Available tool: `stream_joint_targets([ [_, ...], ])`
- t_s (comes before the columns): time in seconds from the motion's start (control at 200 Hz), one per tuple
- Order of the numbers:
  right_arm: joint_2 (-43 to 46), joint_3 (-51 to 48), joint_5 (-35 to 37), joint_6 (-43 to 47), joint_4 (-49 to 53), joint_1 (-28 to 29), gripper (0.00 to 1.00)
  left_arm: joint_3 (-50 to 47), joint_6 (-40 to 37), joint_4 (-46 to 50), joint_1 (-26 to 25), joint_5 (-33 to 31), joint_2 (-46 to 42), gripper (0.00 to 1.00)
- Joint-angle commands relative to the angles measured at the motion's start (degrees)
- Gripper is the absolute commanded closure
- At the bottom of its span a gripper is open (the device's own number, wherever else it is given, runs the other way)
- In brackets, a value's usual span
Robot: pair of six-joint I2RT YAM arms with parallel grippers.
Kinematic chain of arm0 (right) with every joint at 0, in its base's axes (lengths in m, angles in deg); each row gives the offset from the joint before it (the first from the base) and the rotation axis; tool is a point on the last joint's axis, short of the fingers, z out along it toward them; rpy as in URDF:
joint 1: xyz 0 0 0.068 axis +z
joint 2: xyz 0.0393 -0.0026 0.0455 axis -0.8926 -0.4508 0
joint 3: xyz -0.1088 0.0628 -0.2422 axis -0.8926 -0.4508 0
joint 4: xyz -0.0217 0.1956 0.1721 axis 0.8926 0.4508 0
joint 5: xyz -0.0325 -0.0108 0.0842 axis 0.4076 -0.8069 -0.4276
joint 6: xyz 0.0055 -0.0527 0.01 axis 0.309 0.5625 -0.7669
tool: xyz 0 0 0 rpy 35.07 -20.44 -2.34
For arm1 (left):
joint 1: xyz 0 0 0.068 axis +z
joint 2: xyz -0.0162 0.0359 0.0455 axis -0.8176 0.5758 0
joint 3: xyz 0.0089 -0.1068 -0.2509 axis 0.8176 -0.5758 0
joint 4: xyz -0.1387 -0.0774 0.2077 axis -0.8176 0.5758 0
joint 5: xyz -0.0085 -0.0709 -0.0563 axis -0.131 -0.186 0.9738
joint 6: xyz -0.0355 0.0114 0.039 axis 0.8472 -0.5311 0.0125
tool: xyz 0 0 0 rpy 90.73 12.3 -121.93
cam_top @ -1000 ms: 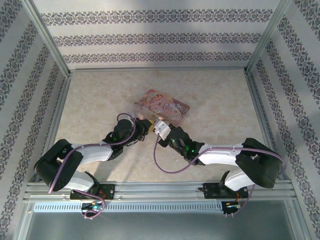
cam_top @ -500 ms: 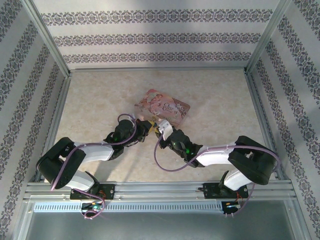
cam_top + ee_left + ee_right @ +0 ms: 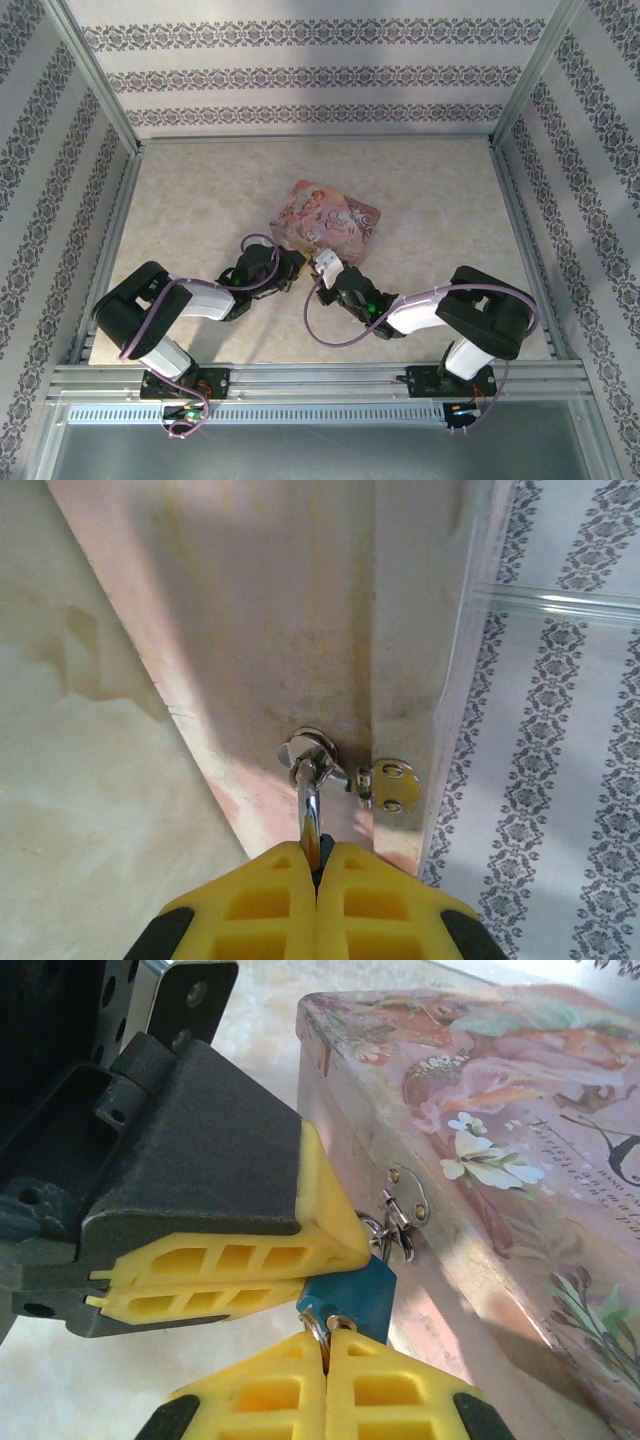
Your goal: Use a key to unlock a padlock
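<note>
The padlock (image 3: 352, 1293) has a blue body and a silvery shackle (image 3: 309, 798) hooked through the hasp ring (image 3: 312, 752) on the front of the pink box (image 3: 326, 219). My left gripper (image 3: 318, 848) is shut on the padlock's shackle from the side, and its yellow fingers (image 3: 230, 1260) reach in from the left in the right wrist view. My right gripper (image 3: 325, 1338) is shut just below the padlock on the key (image 3: 337, 1321). Only the key's silvery neck at the keyhole and its small ring (image 3: 314, 1324) show. In the top view the two grippers (image 3: 290, 264) (image 3: 326, 268) meet at the box's near edge.
The flat pink illustrated box lies mid-table with its hasp plate (image 3: 408, 1194) facing the arms. Patterned walls and metal rails (image 3: 518, 230) enclose the marbled table (image 3: 200, 200). Purple cables (image 3: 315, 325) loop off both arms.
Both arms have drawn their elbows inward, the right one moving left and the left one right. The wrists stay at the box's near edge with both grippers still shut.
</note>
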Motion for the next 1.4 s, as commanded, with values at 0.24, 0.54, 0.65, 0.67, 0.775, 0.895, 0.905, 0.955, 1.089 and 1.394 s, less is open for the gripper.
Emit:
stream_joint_targets([
  [0.24,-2.03,-1.87,-0.02,-3.73,-6.91,1.11,1.0,-2.04,-0.29,-9.74,-1.08,-1.13,1.55,0.88],
  [0.54,-1.51,-3.68,0.74,-5.85,-8.11,1.12,1.0,-3.88,-4.85,0.32,-0.39,-4.53,-9.12,0.59],
  [0.65,-1.07,-4.31,1.08,-6.18,-8.29,1.12,1.0,-4.43,-7.85,9.11,0.6,-6.75,-16.77,0.5],
  [0.67,-0.99,-4.4,1.07,-6.2,-8.3,1.12,1.0,-4.39,-8.55,10.96,0.74,-7.13,-18.24,0.49],
  [0.775,-0.89,-4.54,1.06,-6.3,-8.38,1.11,1.0,-3.67,-12.36,21.23,1.59,-9.59,-25.51,0.44],
  [0.895,-1.06,-4.28,0.71,-6.16,-8.38,1.21,1.0,-2.32,-16.58,30.41,2.2,-12.2,-31.68,0.39],
  [0.905,-1.07,-4.21,0.64,-6.12,-8.38,1.19,1.0,-2.32,-16.71,30.71,2.24,-12.31,-32.06,0.39],
  [0.955,-1.42,-4.02,0.41,-5.71,-8.17,1.21,1.0,-2.79,-16.97,31.11,2.56,-12.72,-33.39,0.38],
  [1.089,-2.1,-3.66,0.88,-2.95,-7.02,1.45,1.0,-4.05,-16.89,31.33,3.23,-12.51,-34.68,0.38],
  [1.394,-4.11,-3.57,2.43,5.98,-5.65,3.35,0.93,-5.58,-18.94,33.22,4.75,-12.81,-34.85,0.37],
])
